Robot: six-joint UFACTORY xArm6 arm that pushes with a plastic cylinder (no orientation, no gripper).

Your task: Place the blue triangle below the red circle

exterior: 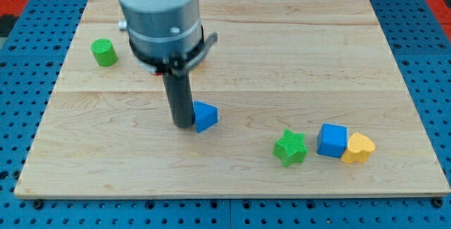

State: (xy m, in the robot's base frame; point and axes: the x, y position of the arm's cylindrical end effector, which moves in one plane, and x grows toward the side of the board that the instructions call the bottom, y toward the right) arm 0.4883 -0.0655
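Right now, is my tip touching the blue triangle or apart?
Touching, as far as the view shows: my tip sits flush against the blue triangle's left side, no gap visible.

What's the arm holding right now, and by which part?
Nothing is held; the rod cannot grip. My tip sits against the left side of the blue triangle, a pushing contact only.

You have open table (296,39) across the whole top right corner and along the right edge's upper half; the bottom left corner is bare too; my tip (183,124) stands near the middle, touching the blue triangle (205,117) on its right; toward the bottom right corner a green star (290,148), a blue cube (332,140) and a yellow block (359,148) crowd together, barring passage there; a green cylinder (104,52) sits by the left edge, near the top.
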